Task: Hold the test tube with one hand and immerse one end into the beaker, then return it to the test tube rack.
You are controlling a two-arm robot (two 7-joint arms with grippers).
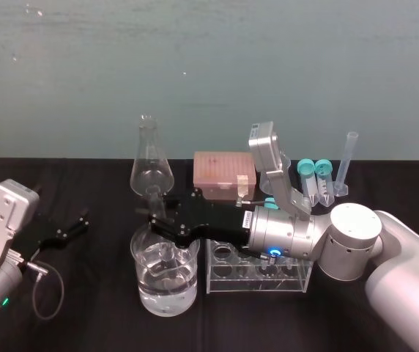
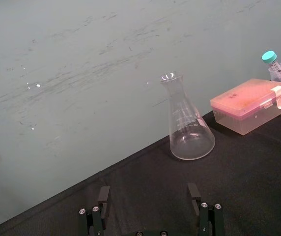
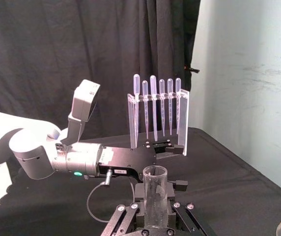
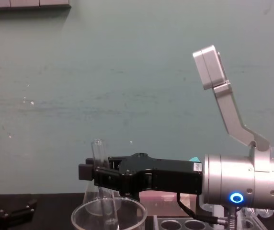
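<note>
The beaker (image 1: 145, 290) stands nearest on the black bench (image 1: 85, 183), wide, thick-rimmed and partly filled with clear liquid. Just to its right sits the rack (image 1: 252, 282), a clear plastic frame with round holes in its top plate; the holes that can be seen are empty, and the arm above it covers part of the plate.

The right tool (image 1: 154, 222) reaches in over the rack and ends above the beaker's rim. Its two black fingers are pinching the test tube (image 4: 98, 153) partway along its length. The tube leans slightly, its open mouth sticking up above the fingers and its lower part running down inside the beaker. Its rounded end blurs into the glass, so I cannot tell whether it reaches the liquid.

Well to the left of the beaker, the left tool (image 2: 149, 196) rests low near the bench with its fingers spread and nothing between them.

Behind the beaker stands a conical flask (image 2: 189, 128); its printed scale is too faint to read. Behind and to the right of the beaker lies a pink box (image 1: 220, 176) with no legible label. Farther right of it stand teal capped tubes (image 1: 316, 180) and a tall measuring cylinder (image 1: 347, 165).
</note>
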